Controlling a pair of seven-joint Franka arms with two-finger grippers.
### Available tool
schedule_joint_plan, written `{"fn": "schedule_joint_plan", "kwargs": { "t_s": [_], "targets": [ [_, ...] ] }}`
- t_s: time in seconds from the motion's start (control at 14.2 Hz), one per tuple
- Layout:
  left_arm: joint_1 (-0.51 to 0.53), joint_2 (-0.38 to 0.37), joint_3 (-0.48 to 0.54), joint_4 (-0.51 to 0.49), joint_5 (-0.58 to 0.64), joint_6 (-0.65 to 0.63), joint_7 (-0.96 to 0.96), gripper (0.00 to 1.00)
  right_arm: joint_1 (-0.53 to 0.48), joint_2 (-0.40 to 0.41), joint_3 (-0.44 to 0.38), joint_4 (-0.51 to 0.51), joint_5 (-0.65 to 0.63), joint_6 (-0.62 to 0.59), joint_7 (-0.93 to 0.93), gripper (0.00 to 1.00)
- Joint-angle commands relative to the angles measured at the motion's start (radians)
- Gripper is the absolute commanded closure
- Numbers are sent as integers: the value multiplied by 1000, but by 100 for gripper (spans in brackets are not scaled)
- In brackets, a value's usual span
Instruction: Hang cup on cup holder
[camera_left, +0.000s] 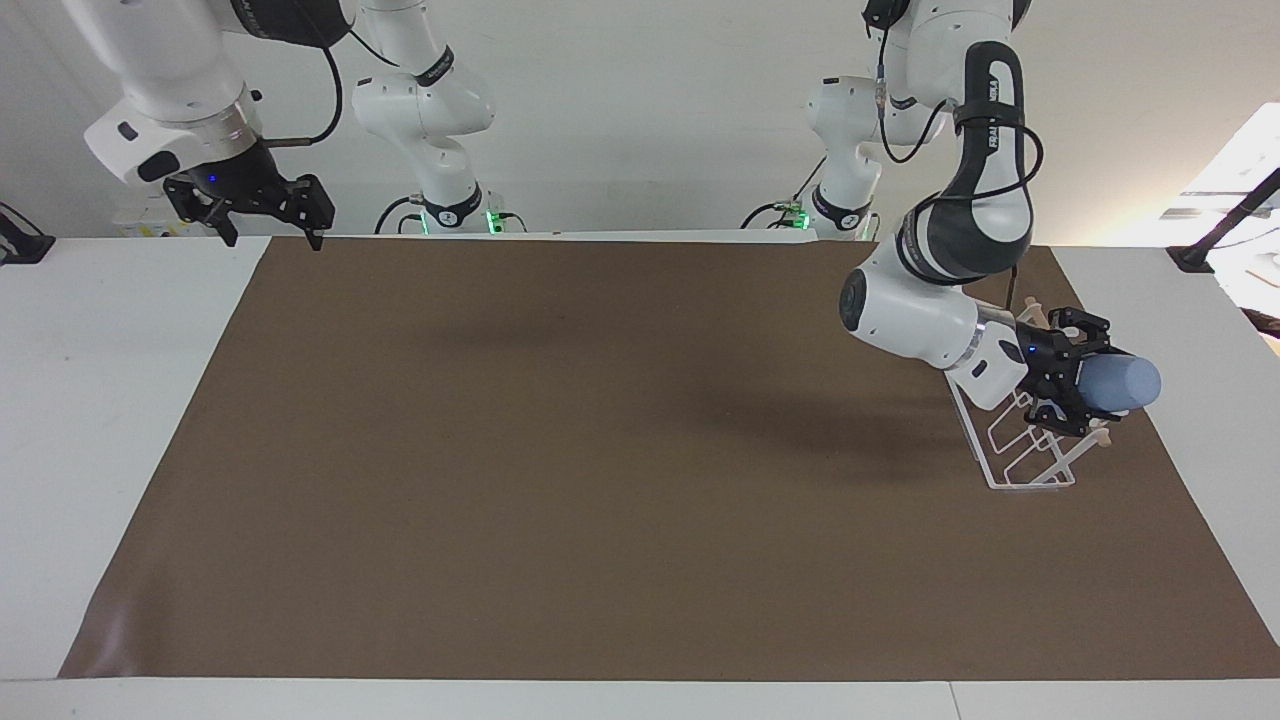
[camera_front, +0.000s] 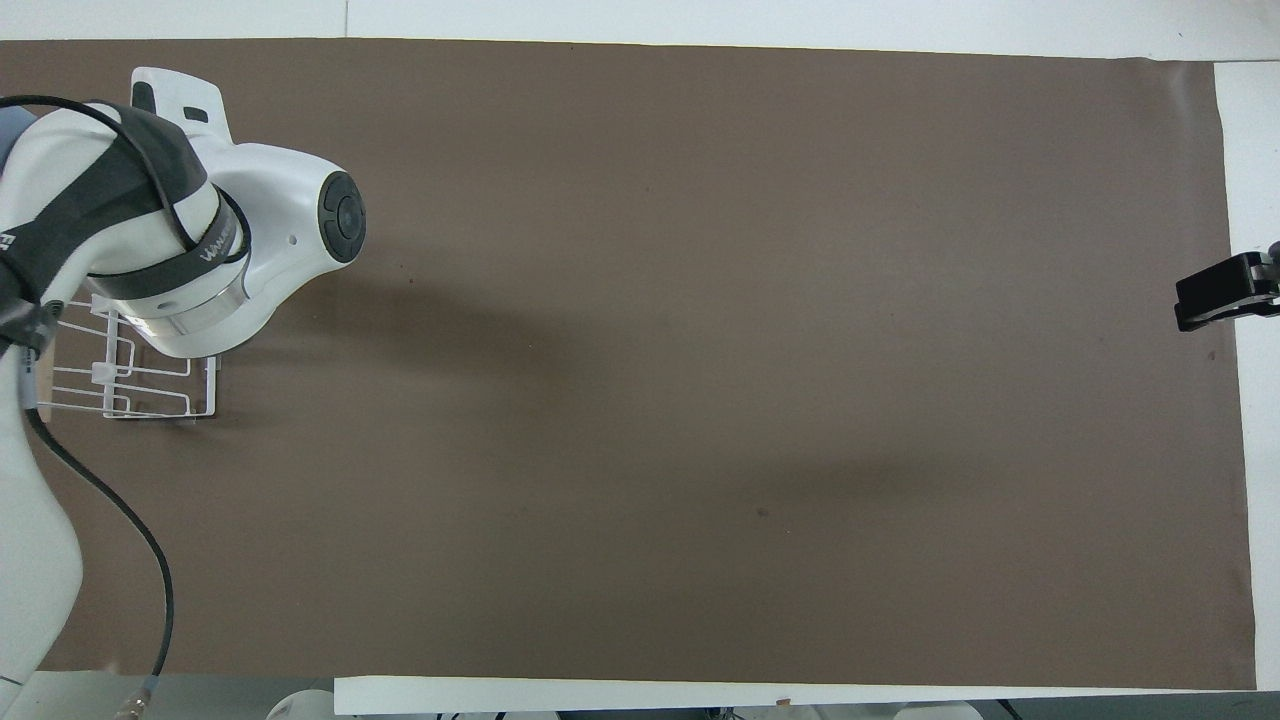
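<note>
Left gripper (camera_left: 1072, 385) gripping cup (camera_left: 1120, 383) sideways over rack (camera_left: 1010, 455).
Right gripper (camera_left: 270, 218) waiting, fingers apart, hanging over the right-arm end of the bench (camera_left: 120, 400).

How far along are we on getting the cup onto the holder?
Done: the light-blue cup is picked up, gripped on its side in the left hand. In hand: it hangs over the white wire cup holder, beside the wooden rod's end, not yet on a prong. Left: slip it over a prong and release. The right hand waits, open, over the table's edge.
</note>
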Motion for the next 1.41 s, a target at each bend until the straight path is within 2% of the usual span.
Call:
{"fn": "schedule_joint_plan", "kwargs": {
  "t_s": [0.0,0.35,0.63,0.84,1.12,1.19,1.26,1.34],
  "targets": [
    [-11,1,3,-30,27,-53,-79,100,-14,35,4,44,26,-16,-22,1],
    [-2,-2,1,-50,27,-90,-218,100,-2,24,8,25,26,-24,-18,1],
    [1,18,1,-52,27,-117,-297,100,-11,18,8,14,28,-24,-18,1],
    [-3,61,0,-55,27,-139,-354,100,0,6,8,2,28,-24,-13,1],
    [-8,69,-3,-90,27,-137,-404,100,-13,4,8,-2,28,-26,-18,1],
    [-9,72,-3,-87,24,-133,-403,87,-20,4,8,-2,31,-26,-19,1],
    [-9,78,-3,-75,12,-130,-403,34,-29,4,8,-2,32,-26,-21,1],
    [-8,81,-3,-61,-5,-128,-401,1,-40,4,8,-5,39,-26,-21,1]
  ]
}}
